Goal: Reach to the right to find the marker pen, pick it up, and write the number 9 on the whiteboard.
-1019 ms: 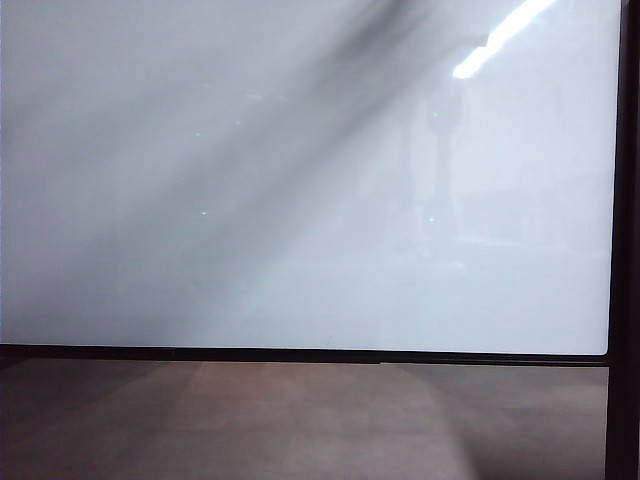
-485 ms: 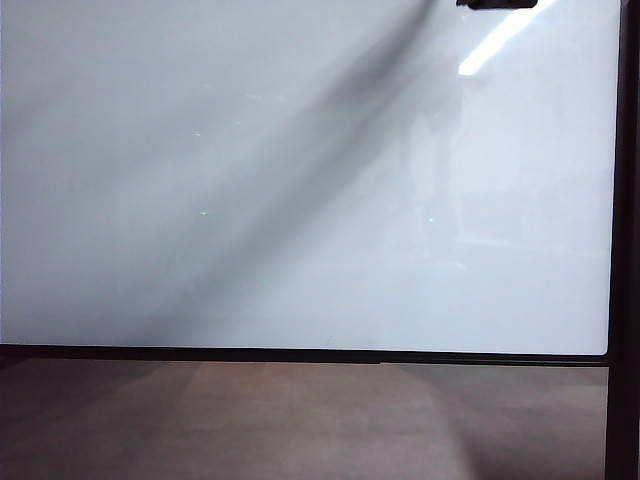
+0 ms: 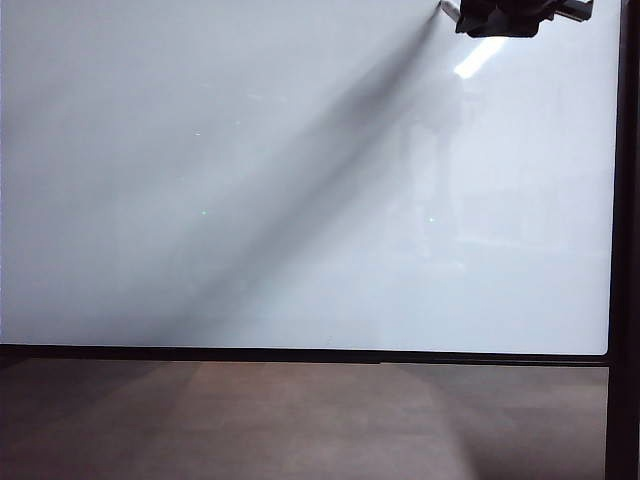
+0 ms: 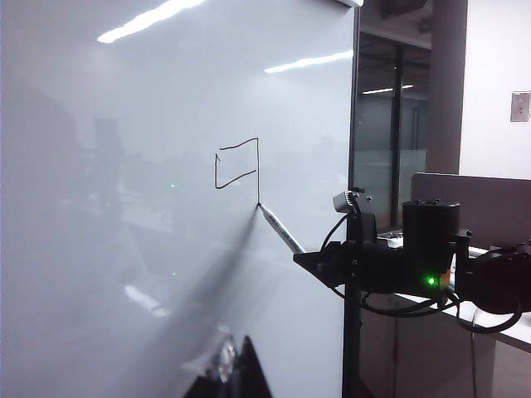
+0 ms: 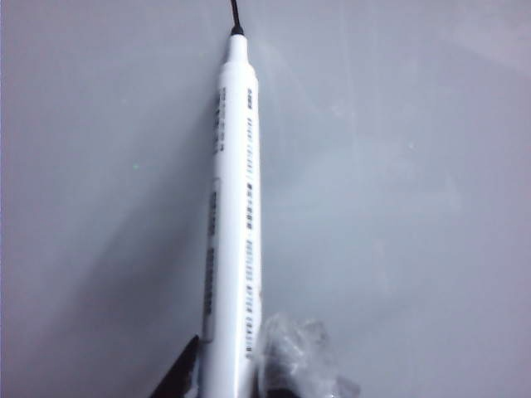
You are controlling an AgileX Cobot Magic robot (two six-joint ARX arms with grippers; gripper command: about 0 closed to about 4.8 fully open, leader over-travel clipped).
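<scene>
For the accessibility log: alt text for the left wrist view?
The right gripper holds the marker pen with its tip on the whiteboard, at the bottom of an angular number 9. The left gripper is barely visible.

Bulky matte-black right arm showing a cylindrical black motor housing (image 4: pixel 430 240), small green indicator light (image 4: pixel 430 281) glowing on it, looping black cables (image 4: pixel 390 305) trailing beneath, black right tool (image 3: pixel 505 18) showing blocky, angular edges
</scene>
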